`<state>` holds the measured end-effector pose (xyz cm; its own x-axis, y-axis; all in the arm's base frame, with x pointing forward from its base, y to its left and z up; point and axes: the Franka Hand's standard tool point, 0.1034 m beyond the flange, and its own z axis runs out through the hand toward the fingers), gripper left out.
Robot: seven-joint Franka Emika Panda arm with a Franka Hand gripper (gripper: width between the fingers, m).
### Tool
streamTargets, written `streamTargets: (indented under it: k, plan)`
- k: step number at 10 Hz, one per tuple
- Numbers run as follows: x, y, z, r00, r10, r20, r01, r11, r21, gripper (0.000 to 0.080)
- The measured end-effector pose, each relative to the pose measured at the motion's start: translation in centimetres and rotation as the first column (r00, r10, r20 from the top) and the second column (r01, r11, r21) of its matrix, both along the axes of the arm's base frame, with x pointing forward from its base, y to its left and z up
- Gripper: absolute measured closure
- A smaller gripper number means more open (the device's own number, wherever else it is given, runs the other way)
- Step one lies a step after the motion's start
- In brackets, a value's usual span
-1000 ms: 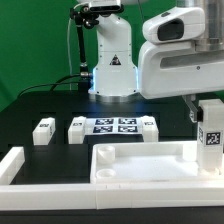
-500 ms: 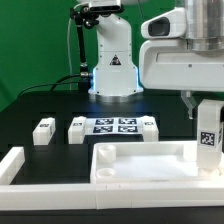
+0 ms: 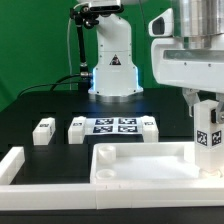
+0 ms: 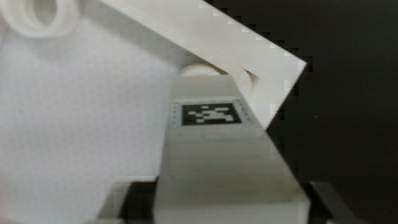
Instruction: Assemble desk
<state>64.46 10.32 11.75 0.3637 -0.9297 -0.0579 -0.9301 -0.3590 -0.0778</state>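
Observation:
My gripper (image 3: 205, 110) is shut on a white square leg block (image 3: 207, 135) with a black-and-white tag. It holds the block upright at the exterior view's right, over the right end of the white rimmed tabletop panel (image 3: 140, 160). In the wrist view the leg block (image 4: 222, 150) runs out from between my fingers (image 4: 228, 205), its tag facing the camera, with the tabletop (image 4: 80, 110) beside it and a round hole (image 4: 45, 15) at the corner. Two loose leg blocks (image 3: 42, 131) (image 3: 76, 129) lie at the left, and a third (image 3: 150, 125) lies beside the marker board.
The marker board (image 3: 115, 125) lies on the black table in front of the arm's base (image 3: 112, 70). A long white angled border rail (image 3: 12, 165) runs along the left and front edge, just in front of the tabletop.
The gripper has turned at about the same height. The held leg block has moved slightly left over the tabletop's right end. The loose parts have not moved.

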Motion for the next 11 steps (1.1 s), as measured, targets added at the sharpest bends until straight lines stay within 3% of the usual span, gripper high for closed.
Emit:
streamTargets:
  k: [3,5,8,11]
  plan:
    - [-0.10,0.09,-0.07,0.999,-0.033,-0.003,0.033,0.999,0.004,0.0509]
    - [-0.10,0.14,-0.07,0.999,0.052,0.004,-0.052,0.999,0.001,0.0190]
    - [-0.04,0.73,-0.18,0.882,0.468,0.052,-0.466,0.884,-0.037,0.0151]
    - [-0.08,0.66,-0.24,0.786,0.616,0.057,-0.613,0.788,-0.054,0.0150]
